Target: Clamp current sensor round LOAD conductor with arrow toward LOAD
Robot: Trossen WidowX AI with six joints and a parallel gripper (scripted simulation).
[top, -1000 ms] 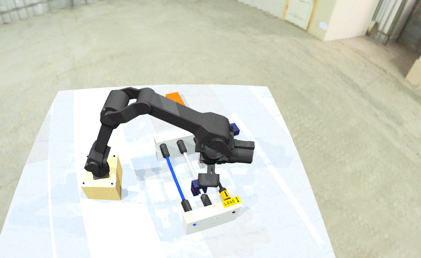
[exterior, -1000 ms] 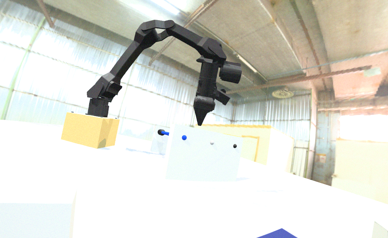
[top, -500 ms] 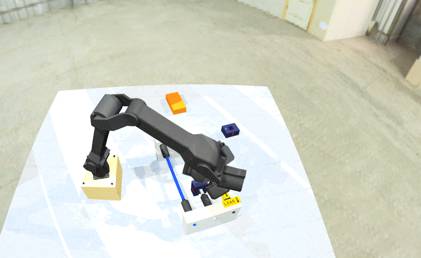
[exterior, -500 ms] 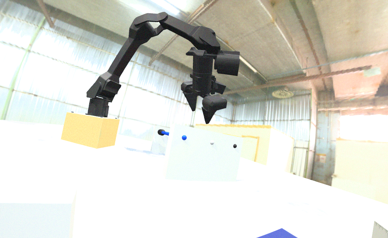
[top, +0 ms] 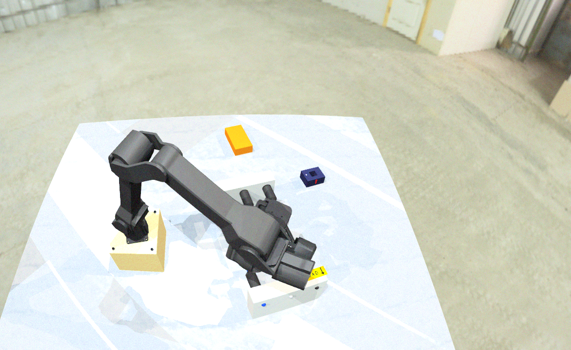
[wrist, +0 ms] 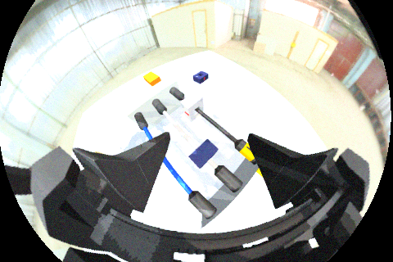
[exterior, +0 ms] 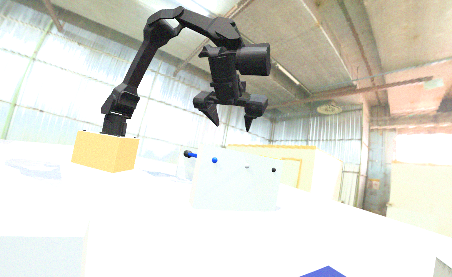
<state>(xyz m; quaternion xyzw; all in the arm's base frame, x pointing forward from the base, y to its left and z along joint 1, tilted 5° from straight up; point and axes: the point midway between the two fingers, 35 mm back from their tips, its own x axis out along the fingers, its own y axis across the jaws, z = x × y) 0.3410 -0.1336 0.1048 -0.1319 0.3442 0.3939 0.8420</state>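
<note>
My gripper (exterior: 232, 128) (wrist: 210, 137) is open and empty, held above the conductor rack; in the top view the arm hides its fingers. The dark LOAD conductor (wrist: 219, 126) runs below toward a yellow sleeve (wrist: 246, 151). The yellow LOAD marker (top: 318, 272) is partly covered by the arm. A white sensor block (wrist: 191, 108) with a red mark sits around the dark conductor near its far end. Its arrow direction and latch cannot be read. A navy block (wrist: 203, 153) sits on the middle, white conductor. At the bottom right of the exterior view, a pale ridged item (exterior: 447, 272) is cut off.
The blue conductor (wrist: 177, 176) is at the rack's other side. White end blocks (top: 278, 300) (exterior: 236, 186) hold the conductors. An orange block (top: 237, 139) (wrist: 151, 78) and a navy block (top: 311, 181) (wrist: 197, 79) stand beyond the rack. Another navy object (exterior: 325, 272) is near the exterior camera.
</note>
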